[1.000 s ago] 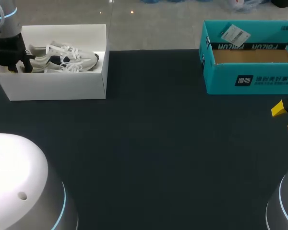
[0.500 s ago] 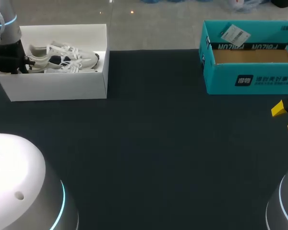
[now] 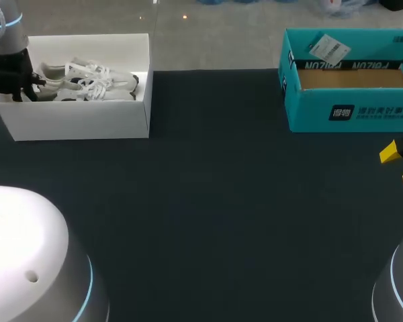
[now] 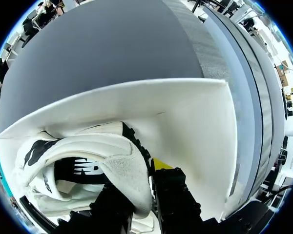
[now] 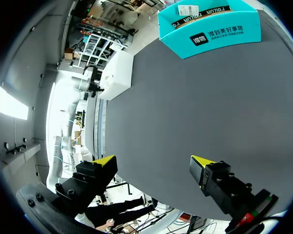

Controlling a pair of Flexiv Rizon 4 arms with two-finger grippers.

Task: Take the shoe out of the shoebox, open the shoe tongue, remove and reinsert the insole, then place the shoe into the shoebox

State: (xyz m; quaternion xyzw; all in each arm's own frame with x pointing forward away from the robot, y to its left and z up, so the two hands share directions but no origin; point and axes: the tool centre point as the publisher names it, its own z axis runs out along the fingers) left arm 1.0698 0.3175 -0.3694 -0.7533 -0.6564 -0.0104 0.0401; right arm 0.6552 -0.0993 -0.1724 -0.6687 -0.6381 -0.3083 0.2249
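- Since the earlier frames, the left gripper (image 3: 12, 75) has been carried slightly toward the upper left corner of the head view. The heel of the shoe (image 3: 87, 87) has been drawn along with it inside the white shoebox (image 3: 74, 122).
- Nearest, at the right edge of the head view, the right gripper (image 3: 399, 166) is held above the dark table (image 3: 208, 201). Its jaws are spread wide and nothing is held or touched. It is probably kept clear until the tongue and insole are handled.
- Farther off, at the upper left, the shoe is seen inside the shoebox, so the lifting-out is judged barely begun.
- In the left wrist view, the shoe's heel collar is pinched by the left gripper. One finger is set inside the collar and the other outside, with the jaws closed to the collar's thickness. The heel is likely chosen as a firm edge for lifting.
- At the upper right, a teal box (image 3: 349, 111) is left untouched.
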